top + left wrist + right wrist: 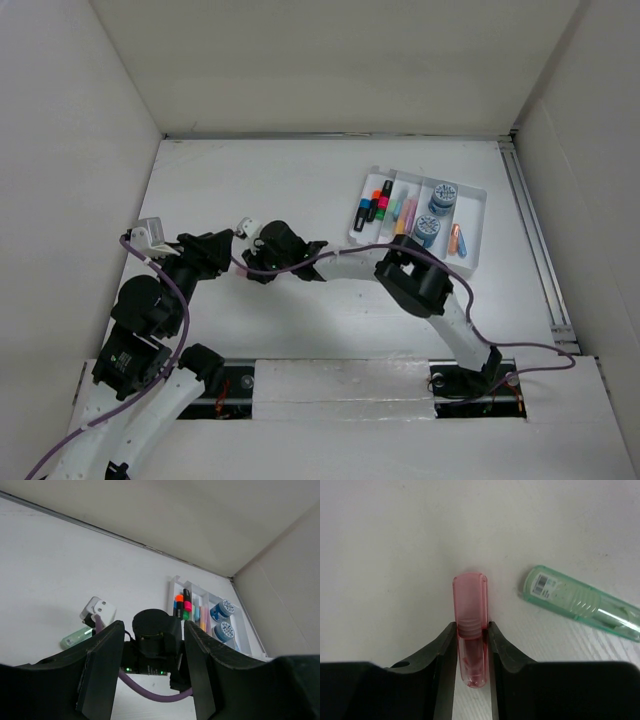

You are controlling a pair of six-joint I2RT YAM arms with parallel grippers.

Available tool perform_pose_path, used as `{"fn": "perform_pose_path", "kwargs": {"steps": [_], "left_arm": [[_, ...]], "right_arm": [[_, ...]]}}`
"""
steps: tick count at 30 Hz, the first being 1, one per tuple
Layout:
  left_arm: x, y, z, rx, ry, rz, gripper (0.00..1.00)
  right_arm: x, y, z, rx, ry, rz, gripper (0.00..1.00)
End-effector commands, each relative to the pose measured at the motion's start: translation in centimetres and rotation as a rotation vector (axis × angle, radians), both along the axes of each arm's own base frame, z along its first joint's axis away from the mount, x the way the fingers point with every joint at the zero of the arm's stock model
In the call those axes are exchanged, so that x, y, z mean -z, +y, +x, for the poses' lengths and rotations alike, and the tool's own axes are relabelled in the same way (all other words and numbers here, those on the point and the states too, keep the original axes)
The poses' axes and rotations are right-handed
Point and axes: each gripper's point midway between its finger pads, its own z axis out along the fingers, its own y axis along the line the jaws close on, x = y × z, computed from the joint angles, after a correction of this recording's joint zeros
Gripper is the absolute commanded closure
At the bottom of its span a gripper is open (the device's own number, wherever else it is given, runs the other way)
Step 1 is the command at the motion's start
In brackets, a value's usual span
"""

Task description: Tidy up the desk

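My right gripper [470, 626] is shut on a translucent pink tube [470, 605], lying flat on the white desk [395, 545]. A translucent green tube [580, 602] with a barcode label lies on the desk just to its right; it also shows in the left wrist view [75, 639]. My left gripper [154, 626] is open and empty, its fingers framing the right arm's wrist [152, 635]. In the top view both grippers meet at the desk's [260, 180] left middle: the left gripper [225, 252], the right gripper [250, 262]. The green tube is hidden there, but an end of the pink one shows.
A white ribbed tray [472, 190] at the back right holds highlighters [375, 205], two blue jars and small tubes [456, 240]. A metal rail [535, 240] runs along the right edge. White walls enclose the desk. Purple cables trail from both arms.
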Motion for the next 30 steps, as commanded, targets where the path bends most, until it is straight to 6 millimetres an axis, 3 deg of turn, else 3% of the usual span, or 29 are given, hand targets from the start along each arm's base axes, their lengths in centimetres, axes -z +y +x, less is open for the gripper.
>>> {"fn": "perform_pose_path", "kwargs": {"steps": [1, 3, 4, 5, 7, 8, 9, 10, 11, 12, 13, 14, 16, 17, 18, 20, 21, 22, 23, 24, 25, 26, 27, 28, 29, 30], "left_arm": [[-0.8, -0.2, 0.0, 0.013, -0.039, -0.008, 0.53], [-0.9, -0.2, 0.0, 0.014, -0.042, -0.008, 0.53], [-0.9, -0.2, 0.0, 0.014, -0.041, -0.009, 0.53], [-0.8, -0.2, 0.0, 0.014, -0.04, -0.009, 0.53], [-0.9, -0.2, 0.0, 0.014, -0.041, -0.009, 0.53], [-0.9, -0.2, 0.0, 0.013, -0.041, -0.011, 0.53], [-0.8, -0.2, 0.0, 0.014, -0.04, -0.009, 0.53], [-0.9, -0.2, -0.1, 0.014, -0.041, -0.009, 0.53], [-0.8, -0.2, 0.0, 0.014, -0.04, -0.009, 0.53], [-0.9, -0.2, 0.0, 0.014, -0.041, -0.009, 0.53], [-0.8, -0.2, 0.0, 0.014, -0.04, -0.009, 0.53], [-0.9, -0.2, -0.1, 0.014, -0.043, -0.01, 0.53], [-0.9, -0.2, -0.1, 0.014, -0.044, -0.011, 0.53], [-0.9, -0.2, -0.1, 0.014, -0.044, -0.009, 0.53], [-0.9, -0.2, -0.2, 0.014, -0.045, -0.012, 0.53], [-1.0, -0.1, -0.2, 0.014, -0.048, -0.013, 0.53], [-1.0, -0.1, -0.2, 0.014, -0.049, -0.014, 0.53], [-1.0, -0.2, -0.2, 0.016, -0.047, -0.012, 0.53], [-1.0, -0.2, -0.2, 0.016, -0.047, -0.012, 0.53], [-0.9, -0.2, -0.2, 0.019, -0.046, -0.012, 0.53], [-1.1, -0.2, -0.2, 0.021, -0.05, -0.014, 0.53], [-1.0, -0.2, -0.2, 0.021, -0.048, -0.013, 0.53], [-1.0, -0.3, -0.2, 0.022, -0.048, -0.013, 0.53], [-1.0, -0.3, -0.2, 0.021, -0.047, -0.012, 0.53], [-1.0, -0.3, -0.2, 0.022, -0.046, -0.012, 0.53], [-1.0, -0.3, -0.2, 0.022, -0.046, -0.012, 0.53]], "right_arm": [[0.1, -1.0, -2.0, -0.001, 0.057, 0.015, 0.8], [0.5, -1.9, -2.9, 0.01, 0.067, 0.005, 0.84], [-1.0, -1.8, -2.8, 0.023, 0.055, 0.043, 0.88], [-0.3, -2.9, -3.1, 0.042, 0.06, 0.024, 0.89], [-1.5, -3.0, -3.7, 0.052, 0.059, 0.061, 0.89], [-3.7, -3.2, -3.8, 0.058, 0.048, 0.103, 0.89], [-3.4, -4.1, -4.4, 0.063, 0.057, 0.104, 0.9], [-4.8, -4.1, -4.4, 0.077, 0.051, 0.15, 0.9], [-7.6, -4.4, -4.4, 0.089, 0.028, 0.205, 0.9], [-7.3, -5.5, -4.9, 0.1, 0.028, 0.199, 0.9], [-8.6, -5.8, -4.9, 0.114, 0.019, 0.237, 0.91], [-11.0, -6.3, -5.0, 0.125, 0.002, 0.291, 0.91], [-11.8, -7.8, -5.4, 0.15, 0.015, 0.343, 0.91], [-12.4, -9.0, -4.5, 0.186, 0.009, 0.366, 0.91], [-14.7, -10.0, -4.3, 0.208, -0.011, 0.42, 0.91], [-14.3, -12.9, -3.0, 0.293, 0.005, 0.437, 0.91], [-16.4, -14.3, -2.7, 0.319, -0.013, 0.487, 0.91], [-15.8, -18.1, -0.8, 0.441, -0.003, 0.49, 0.92], [-17.6, -18.4, -1.1, 0.436, -0.022, 0.528, 0.92], [-17.7, -19.8, -0.7, 0.485, -0.006, 0.533, 0.92], [-16.7, -22.4, 0.6, 0.611, -0.023, 0.516, 0.92], [-17.1, -25.3, 2.3, 0.71, -0.038, 0.533, 0.93], [-18.6, -27.7, 2.6, 0.782, -0.039, 0.584, 0.93], [-17.6, -30.3, 3.1, 0.867, -0.041, 0.583, 0.93], [-17.6, -35.8, 4.6, 1.045, -0.045, 0.633, 0.93], [-19.1, -36.2, 4.3, 1.048, -0.069, 0.671, 0.93]]}}
